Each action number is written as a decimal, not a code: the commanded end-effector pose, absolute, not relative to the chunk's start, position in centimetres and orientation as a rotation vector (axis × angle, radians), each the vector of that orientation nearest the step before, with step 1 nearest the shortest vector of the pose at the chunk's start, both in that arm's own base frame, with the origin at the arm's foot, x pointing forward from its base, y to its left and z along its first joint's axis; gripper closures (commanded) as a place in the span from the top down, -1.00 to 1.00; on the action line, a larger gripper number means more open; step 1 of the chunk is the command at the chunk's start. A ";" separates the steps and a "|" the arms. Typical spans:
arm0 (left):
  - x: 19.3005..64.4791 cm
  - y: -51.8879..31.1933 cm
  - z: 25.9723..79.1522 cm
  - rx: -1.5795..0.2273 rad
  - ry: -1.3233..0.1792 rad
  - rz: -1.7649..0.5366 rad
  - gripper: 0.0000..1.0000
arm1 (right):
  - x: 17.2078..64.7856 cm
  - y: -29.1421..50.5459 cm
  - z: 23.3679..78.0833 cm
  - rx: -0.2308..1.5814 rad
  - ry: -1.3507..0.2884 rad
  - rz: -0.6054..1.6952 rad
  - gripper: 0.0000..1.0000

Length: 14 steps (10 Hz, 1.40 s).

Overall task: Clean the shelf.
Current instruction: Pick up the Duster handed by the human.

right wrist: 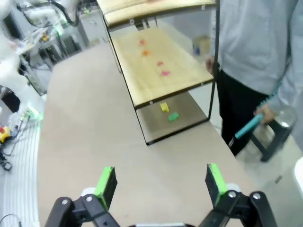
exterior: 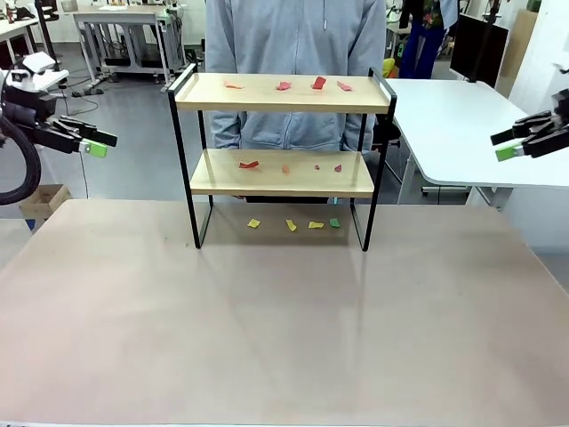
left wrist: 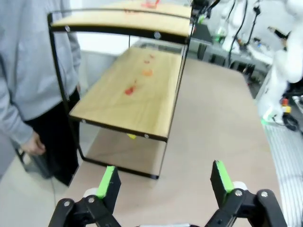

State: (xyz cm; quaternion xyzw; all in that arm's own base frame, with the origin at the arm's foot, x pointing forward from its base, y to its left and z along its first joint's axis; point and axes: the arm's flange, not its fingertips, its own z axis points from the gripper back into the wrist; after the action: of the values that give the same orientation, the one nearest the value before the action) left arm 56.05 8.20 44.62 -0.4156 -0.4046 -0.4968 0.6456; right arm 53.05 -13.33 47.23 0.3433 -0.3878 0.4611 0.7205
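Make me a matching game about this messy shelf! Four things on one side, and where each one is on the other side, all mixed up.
Things:
1. red scraps
2. yellow scraps
3. teal stick
4. left tool

Places:
A. in the person's hand
B. on the table, under the shelf
C. in the air beside the shelf, open
D. on the shelf's wooden boards

Pairs: 1-D, 2-B, 3-A, 4-C.
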 end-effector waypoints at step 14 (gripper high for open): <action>63.9 10.8 35.8 -1.098 -1.337 -1.294 1.00 | 61.4 -20.8 34.8 0.975 -1.085 1.133 1.00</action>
State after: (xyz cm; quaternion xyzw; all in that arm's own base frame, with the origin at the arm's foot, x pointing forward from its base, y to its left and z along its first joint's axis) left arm 63.91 10.87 35.82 -0.4468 -0.5455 -0.5282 0.4731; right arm 61.32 -20.96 34.72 0.4204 -0.4687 0.4888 0.6039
